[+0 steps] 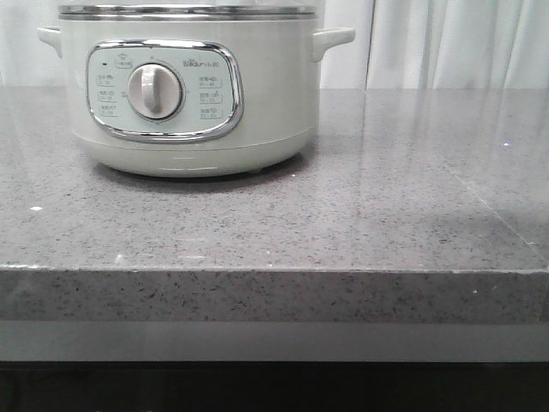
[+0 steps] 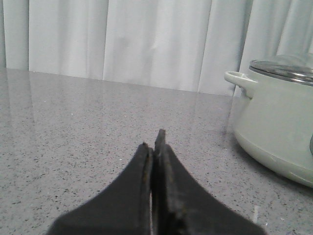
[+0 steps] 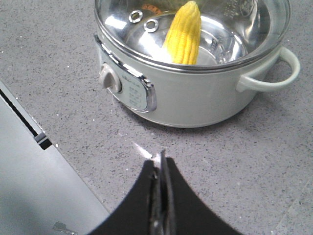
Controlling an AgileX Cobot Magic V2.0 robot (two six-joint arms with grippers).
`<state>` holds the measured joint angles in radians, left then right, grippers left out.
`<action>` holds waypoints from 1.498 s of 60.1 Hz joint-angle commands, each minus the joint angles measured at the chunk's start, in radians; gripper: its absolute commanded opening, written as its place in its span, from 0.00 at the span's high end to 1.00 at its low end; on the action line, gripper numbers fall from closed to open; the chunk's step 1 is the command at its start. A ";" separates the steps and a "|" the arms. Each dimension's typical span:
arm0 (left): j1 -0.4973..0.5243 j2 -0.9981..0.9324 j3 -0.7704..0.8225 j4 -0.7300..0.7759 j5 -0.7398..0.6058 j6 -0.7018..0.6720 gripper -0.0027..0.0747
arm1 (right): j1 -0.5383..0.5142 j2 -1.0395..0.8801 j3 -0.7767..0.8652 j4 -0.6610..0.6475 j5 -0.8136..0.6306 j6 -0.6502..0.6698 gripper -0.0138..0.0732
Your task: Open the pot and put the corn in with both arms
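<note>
the pot (image 1: 193,94) stands toward the left and back of the grey speckled surface (image 1: 386,215), its control panel (image 1: 163,90) facing the front camera. small grey lettering runs across the top of that panel and little boxed labels flank the round dial (image 1: 155,92), but none of it is sharp enough to read; the brand cannot be made out.

the front view cuts the pot off at its metal rim, so nothing inside shows there, and neither arm appears in it. the right wrist view looks down into the pot (image 3: 195,93) and shows what the front view misses: the corn (image 3: 183,33) leaning inside the shiny metal bowl, tip up against the far side, under what seems a clear glass lid, though that is hard to tell for sure. two small metal rings sit near the rim.

the right gripper (image 3: 161,164) hovers over bare surface in front of the panel, fingers pressed together and holding nothing. the left gripper (image 2: 155,142) is low over the surface, beside the pot (image 2: 276,122) near one side handle (image 2: 240,81), fingers likewise pressed together and empty. white curtains (image 2: 146,39) hang behind.
</note>
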<state>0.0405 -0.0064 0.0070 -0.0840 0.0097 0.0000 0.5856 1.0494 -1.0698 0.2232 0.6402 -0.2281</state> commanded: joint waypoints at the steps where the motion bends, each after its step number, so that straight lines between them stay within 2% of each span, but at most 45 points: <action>1: -0.006 -0.014 0.014 -0.007 -0.082 0.000 0.99 | -0.018 -0.046 -0.006 -0.011 -0.107 -0.014 0.98; 13: -0.006 -0.014 0.014 -0.007 -0.082 0.000 0.99 | -0.144 -0.173 0.100 -0.011 -0.258 -0.014 0.98; 27: -0.006 -0.014 0.014 -0.007 -0.082 0.000 0.99 | -0.321 -0.392 0.256 0.012 -0.294 -0.013 0.98; 51: -0.006 -0.014 0.014 -0.007 -0.082 0.000 0.99 | -0.522 -0.806 0.696 0.055 -0.504 -0.013 0.98; 65: -0.006 -0.014 0.014 -0.007 -0.082 0.000 0.99 | -0.549 -0.964 0.896 0.069 -0.548 -0.013 0.98; 75: -0.006 -0.014 0.014 -0.007 -0.082 0.000 0.99 | -0.568 -1.031 0.992 0.069 -0.596 -0.013 0.98; 86: -0.006 -0.014 0.014 -0.007 -0.082 0.000 0.99 | -0.572 -1.081 1.088 0.069 -0.715 -0.013 0.98; 90: -0.006 -0.014 0.014 -0.007 -0.082 0.000 0.99 | -0.572 -1.082 1.087 0.069 -0.689 -0.013 0.98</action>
<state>0.0405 -0.0064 0.0070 -0.0840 0.0097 0.0000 0.0195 -0.0094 0.0221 0.2841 0.0547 -0.2318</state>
